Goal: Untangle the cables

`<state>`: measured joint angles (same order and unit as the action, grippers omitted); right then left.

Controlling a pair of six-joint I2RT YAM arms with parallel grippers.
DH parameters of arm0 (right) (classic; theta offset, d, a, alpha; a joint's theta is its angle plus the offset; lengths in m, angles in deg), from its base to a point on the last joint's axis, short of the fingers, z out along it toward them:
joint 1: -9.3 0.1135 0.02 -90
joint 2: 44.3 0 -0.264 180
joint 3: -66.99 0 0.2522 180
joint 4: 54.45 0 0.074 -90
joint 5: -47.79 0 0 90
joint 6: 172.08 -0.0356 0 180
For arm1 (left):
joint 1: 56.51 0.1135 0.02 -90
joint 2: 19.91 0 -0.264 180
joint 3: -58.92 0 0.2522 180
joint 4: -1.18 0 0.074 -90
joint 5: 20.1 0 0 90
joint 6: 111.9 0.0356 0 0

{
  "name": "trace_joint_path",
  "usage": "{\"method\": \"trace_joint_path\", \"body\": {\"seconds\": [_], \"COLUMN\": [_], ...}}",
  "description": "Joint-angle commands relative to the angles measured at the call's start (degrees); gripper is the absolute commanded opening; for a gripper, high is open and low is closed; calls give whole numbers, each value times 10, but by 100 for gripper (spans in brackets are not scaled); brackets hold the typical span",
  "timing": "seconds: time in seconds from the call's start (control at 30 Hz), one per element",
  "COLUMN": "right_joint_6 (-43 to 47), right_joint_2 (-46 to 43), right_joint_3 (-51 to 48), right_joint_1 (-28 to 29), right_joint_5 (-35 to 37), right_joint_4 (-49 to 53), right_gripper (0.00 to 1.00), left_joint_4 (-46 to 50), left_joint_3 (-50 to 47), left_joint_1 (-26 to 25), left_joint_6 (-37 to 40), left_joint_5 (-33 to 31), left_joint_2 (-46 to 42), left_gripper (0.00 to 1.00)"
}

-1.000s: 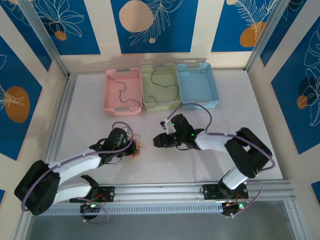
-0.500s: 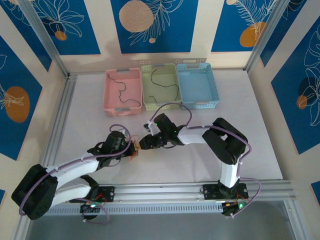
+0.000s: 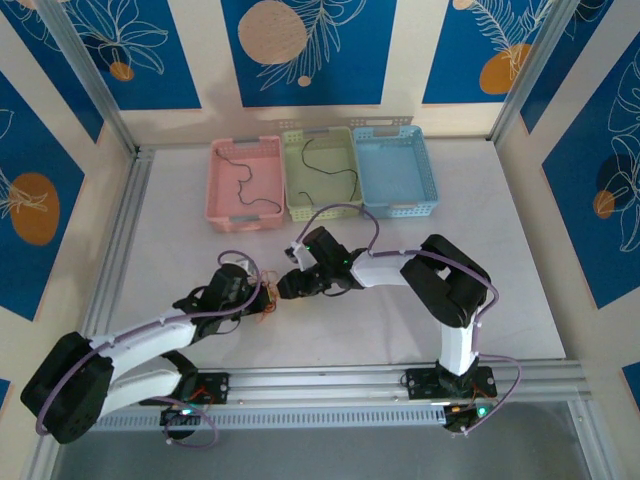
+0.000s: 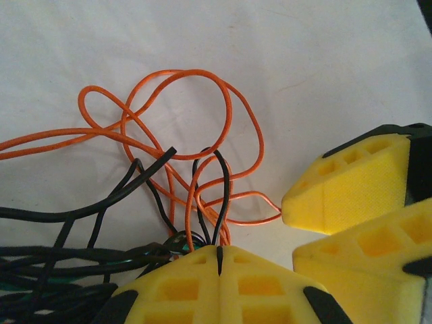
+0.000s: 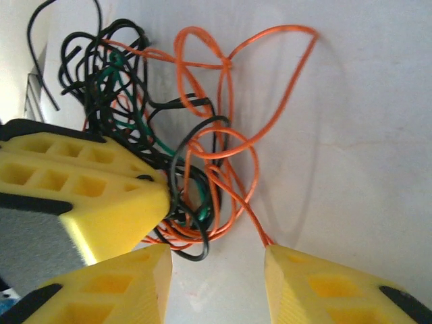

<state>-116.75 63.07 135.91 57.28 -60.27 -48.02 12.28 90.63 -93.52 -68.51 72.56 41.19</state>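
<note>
The white table (image 3: 520, 300) carries 3 baskets side by side at its far edge: the pink basket (image 3: 215, 185), the green basket (image 3: 322, 211) and the blue basket (image 3: 395, 170). The pink and green ones each hold 1 loose black cable (image 3: 243, 183).

The left arm (image 3: 140, 335) and right arm (image 3: 450, 290) reach toward each other over the table's near middle. The tangle of cables (image 4: 202, 155) lies there, black, orange and a few green strands.

The left claw (image 4: 218, 251) has its yellow fingers pressed together, clamped on strands at the tangle's edge. The right claw (image 5: 216, 260) sits just beside the tangle with jaws apart, and 1 orange strand's end touches a fingertip (image 5: 280, 260).
</note>
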Motion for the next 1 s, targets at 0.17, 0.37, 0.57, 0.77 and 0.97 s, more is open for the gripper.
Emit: {"method": "trace_joint_path", "body": {"seconds": [0.17,0.37,0.57,0.77,0.97], "right_joint_6": [42,52,52,55,58], "right_joint_2": [9,28,35,40,34], "right_joint_3": [45,64,68,70,62], "right_joint_1": [8,17,18,27,33], "right_joint_5": [35,40,38,42,59], "right_joint_4": [66,86,88,90,79], "right_gripper": [44,44,43,33,5], "left_joint_4": [6,2,4,2,3], "left_joint_3": [-18,-21,-26,-25,-25], "left_joint_1": [-2,-2,-2,-2,-2], "left_joint_6": [-1,0,-2,-2,-3], "left_joint_5": [-7,-6,-8,-8,-8], "left_joint_2": [-14,-18,-28,-25,-26], "left_gripper": [0,0,0,0,0]}}
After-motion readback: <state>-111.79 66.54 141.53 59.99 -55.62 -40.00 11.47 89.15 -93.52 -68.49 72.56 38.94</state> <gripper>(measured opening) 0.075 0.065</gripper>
